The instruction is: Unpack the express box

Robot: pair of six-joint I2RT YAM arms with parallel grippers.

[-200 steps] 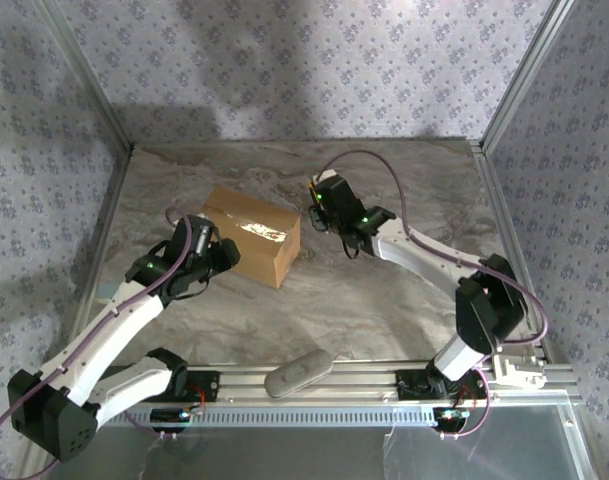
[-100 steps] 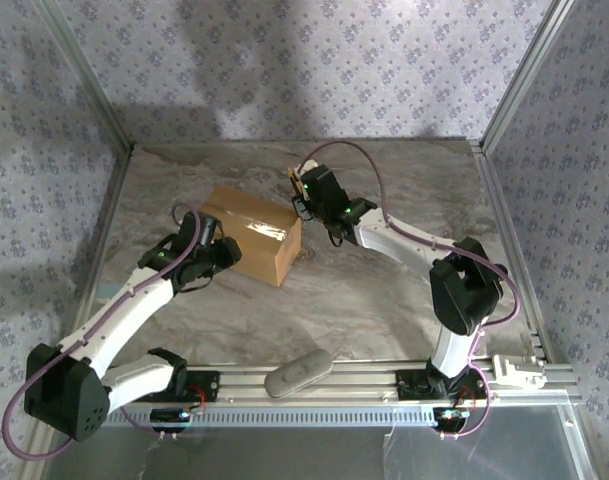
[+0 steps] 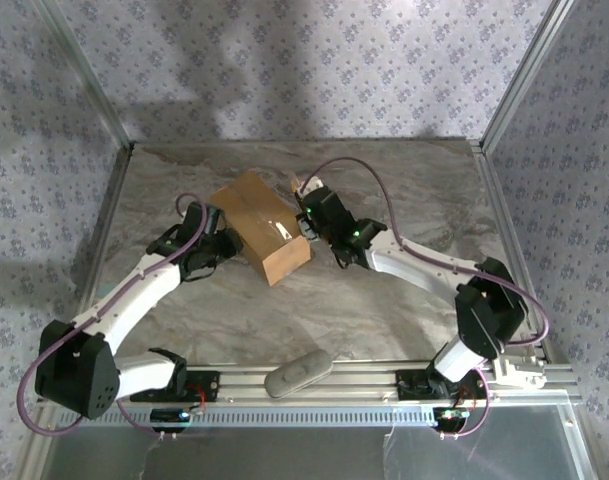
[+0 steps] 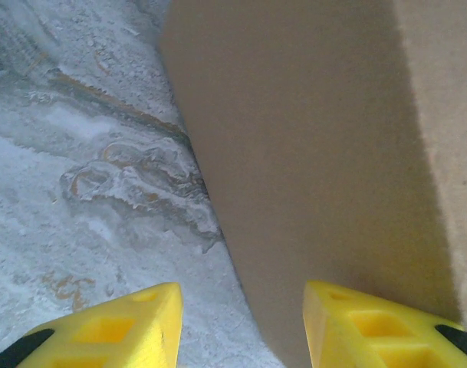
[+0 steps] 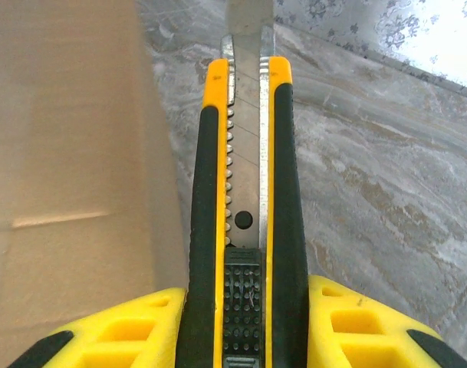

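the express box (image 3: 262,222) is set on the marbled table (image 3: 414,180), left of centre and turned at an angle, with its flaps closed and the taped seam facing up.

the left gripper (image 3: 220,248) is placed low against the box's left wall. in the left wrist view its yellow fingers (image 4: 133,322) are seen apart, with nothing clamped between them and the cardboard just ahead. whether the wall is actually touched cannot be told. this placement is judged to brace the box so that it is not pushed along under a cut.

the right gripper (image 3: 306,212) is closed on a yellow-and-black utility knife (image 5: 245,176), which is held lengthwise between the fingers with the blade extended away from the wrist. the knife is positioned just beside the box's right wall, apparently so that the blade can be brought onto the tape seam.
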